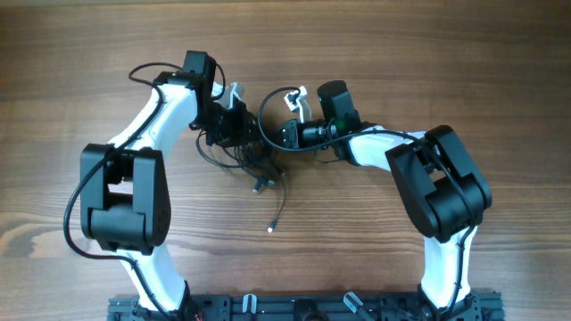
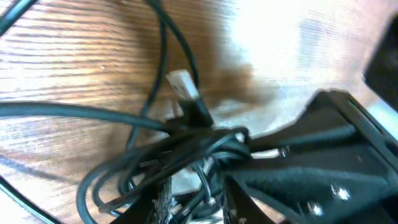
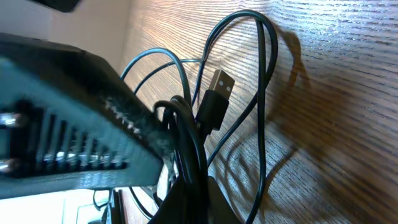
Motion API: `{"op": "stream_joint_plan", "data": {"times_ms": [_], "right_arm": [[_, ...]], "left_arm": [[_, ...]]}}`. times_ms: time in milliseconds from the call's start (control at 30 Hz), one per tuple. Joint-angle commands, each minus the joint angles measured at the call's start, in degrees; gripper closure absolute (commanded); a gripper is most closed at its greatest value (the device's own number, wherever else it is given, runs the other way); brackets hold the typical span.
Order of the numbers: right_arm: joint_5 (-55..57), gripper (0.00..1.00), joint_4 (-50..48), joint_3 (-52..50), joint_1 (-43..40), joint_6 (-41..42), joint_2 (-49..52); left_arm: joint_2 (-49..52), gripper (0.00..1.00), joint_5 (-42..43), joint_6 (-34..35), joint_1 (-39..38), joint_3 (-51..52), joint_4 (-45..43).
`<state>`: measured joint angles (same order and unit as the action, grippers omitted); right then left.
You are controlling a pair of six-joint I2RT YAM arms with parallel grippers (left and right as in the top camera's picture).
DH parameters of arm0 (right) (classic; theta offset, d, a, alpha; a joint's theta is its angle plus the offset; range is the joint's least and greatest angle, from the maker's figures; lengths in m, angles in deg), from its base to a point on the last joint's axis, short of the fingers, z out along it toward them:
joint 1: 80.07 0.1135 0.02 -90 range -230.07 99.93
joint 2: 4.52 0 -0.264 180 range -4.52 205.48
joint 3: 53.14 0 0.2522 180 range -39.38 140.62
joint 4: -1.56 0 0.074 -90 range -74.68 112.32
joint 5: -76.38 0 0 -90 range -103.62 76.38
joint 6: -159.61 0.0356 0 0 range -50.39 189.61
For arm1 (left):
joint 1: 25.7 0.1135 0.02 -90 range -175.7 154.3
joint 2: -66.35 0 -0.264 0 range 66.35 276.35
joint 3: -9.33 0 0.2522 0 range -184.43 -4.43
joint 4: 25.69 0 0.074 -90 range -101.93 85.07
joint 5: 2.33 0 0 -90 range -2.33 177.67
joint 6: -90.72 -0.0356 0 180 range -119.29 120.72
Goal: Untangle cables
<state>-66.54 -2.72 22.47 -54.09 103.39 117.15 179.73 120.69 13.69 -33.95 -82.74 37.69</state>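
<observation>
A bundle of thin black flexible cables [image 1: 254,159] is seen approx. mid-scene on the brown wood-grain bench [image 1: 464,53], between the two white-and-black arms [image 1: 169,116]. The left fingers [image 1: 239,132] are set in the bundle and the right fingers [image 1: 284,135] close beside them. One strand is trailed toward the near side, ending in a small plug [image 1: 270,228] w/ a light tip, well apart from the bundle. A second, short plug end [image 1: 259,185] is seen just on the near side of the bundle.

Right wrist view: the right fingers [image 3: 124,140] are closed fully, w/ several cable strands [image 3: 186,143] pinched at the tip. A black USB plug [image 3: 214,99] w/ a silver metal end is seen tilted, just beside the pinch. Two thin loops [image 3: 264,93] are arched over the bench beyond it.

Left wrist view (blurred): the left fingers [image 2: 311,168] are set right against a tight knot [image 2: 205,146] of strands. They are mostly closed and still closing; whether the knot is actually gripped can't be told. A black plug [image 2: 186,93] w/ a pale tip is seen sticking out of the knot.
</observation>
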Motion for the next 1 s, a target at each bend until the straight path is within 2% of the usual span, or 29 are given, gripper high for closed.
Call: {"op": "stream_joint_plan", "data": {"times_ms": [0, 133, 367, 533, 600, 633, 667, 767, 867, 967], "right_arm": [[-2.05, 0.95, -0.39, -0.09, 0.13, -0.79, 0.92], [-2.05, 0.95, -0.39, -0.09, 0.13, -0.79, 0.92], [-2.05, 0.94, -0.42, -0.09, 0.13, -0.79, 0.92], [-2.05, 0.94, -0.39, -0.09, 0.13, -0.79, 0.92], [-2.05, 0.94, -0.39, -0.09, 0.13, -0.79, 0.92], [-2.05, 0.94, -0.39, -0.09, 0.13, -0.79, 0.92], [-2.05, 0.94, -0.42, -0.09, 0.13, -0.79, 0.92], [-2.03, 0.94, -0.37, -0.09, 0.13, -0.79, 0.92], [-1.44, 0.94, -0.26, -0.09, 0.13, -0.79, 0.92], [0.55, 0.92, 0.11, -0.09, 0.13, -0.57, 0.92]], "left_arm": [[0.85, 0.72, -1.18, 6.67, -0.02, 3.52, -3.58], [0.85, 0.73, -1.2, 11.78, -0.02, 5.57, -8.04], [0.85, 0.76, -1.25, 13.86, -0.13, 6.27, -9.9], [0.85, 0.79, -1.64, 18.01, -1.4, 10.12, -15.82], [0.85, 0.78, -1.66, 17.97, -1.99, 10.93, -16.72], [0.85, 0.84, -1.64, 17.94, -2.16, 10.93, -16.72], [0.85, 0.96, -1.62, 17.94, -2.27, 10.91, -16.72], [-0.7, 0.96, 1.9, 16.98, -1.75, 10.84, -16.68], [-4.02, 0.96, 6.69, 12.55, -1.42, 10.84, -16.46], [-8.61, 0.96, 7.04, 9.88, -1.42, 10.84, -14.12]]}}
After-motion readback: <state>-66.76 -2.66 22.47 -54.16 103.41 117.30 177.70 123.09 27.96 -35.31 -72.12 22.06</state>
